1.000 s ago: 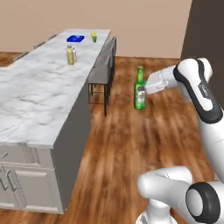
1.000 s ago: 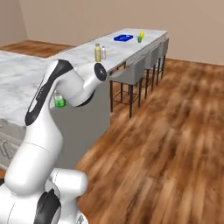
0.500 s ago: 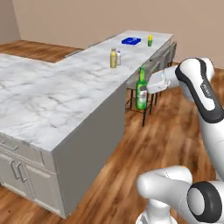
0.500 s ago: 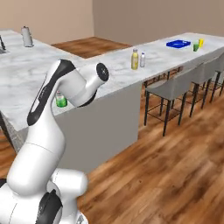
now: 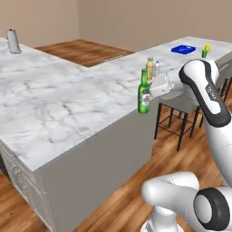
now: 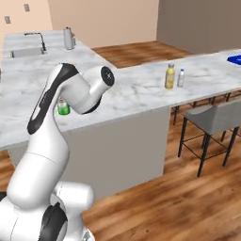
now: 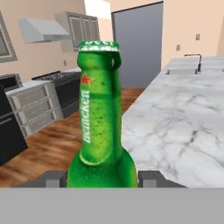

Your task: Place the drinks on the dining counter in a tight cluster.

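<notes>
Half the green bottle (image 6: pixel 63 108) hides behind the arm in the right base view, gripper (image 7: pixel 103 178) clamping it.

Even, soft rendered light, no harsh glare

Bright, diffuse light all round; the dining counter (image 5: pixel 68 104) casts no visible shadow on the wood floor (image 6: pixel 188 197) below the gripper (image 5: pixel 152 88). The green bottle (image 7: pixel 99 131) between the fingers shows faint speckled sheen. Slightly soft, low-resolution edges throughout.
</notes>
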